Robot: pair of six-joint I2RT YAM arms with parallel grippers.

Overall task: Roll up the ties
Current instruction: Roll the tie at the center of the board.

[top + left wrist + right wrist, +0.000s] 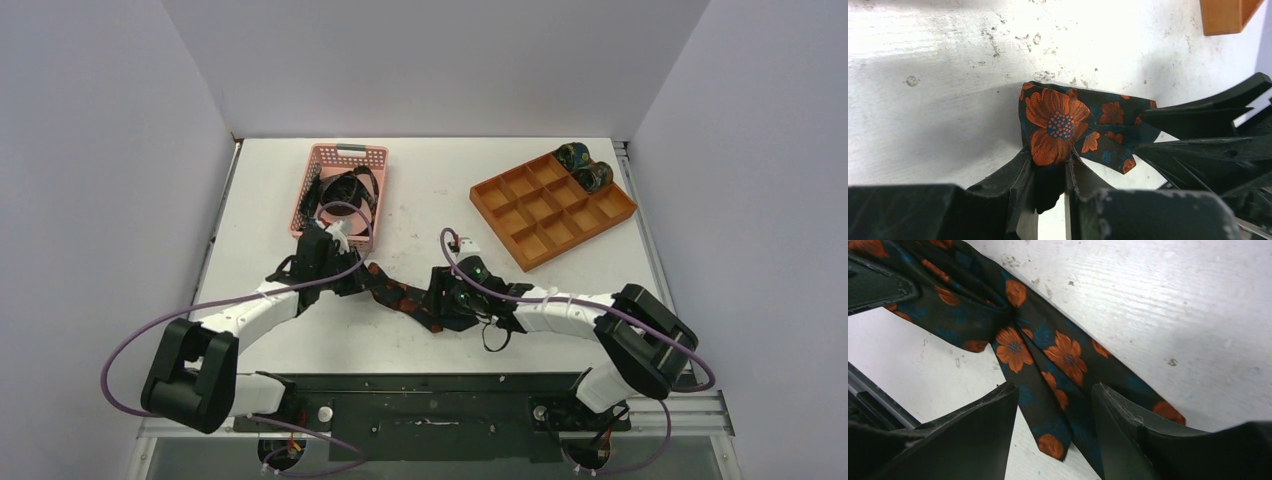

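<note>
left gripper (1049,157) jaws clenched on floral tie (1068,117); right gripper (1053,390) jaws released, straddling it on bench (1173,300).

A fixed camera, high at the near edge, looks down over the whole table (430,200). The wrist cameras look out past the left gripper (1050,155) and right gripper (1054,390), close to its surface. All three views share the orange-flowered tie (400,298) (1058,120) (1063,355).

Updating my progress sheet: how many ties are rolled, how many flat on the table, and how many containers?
Rolled ties, in orange tray: 2
Flat tie on table: 1
Containers (pink basket, orange tray): 2
Total: 5, leaving out the tangle in the basket, which cannot be counted.
</note>
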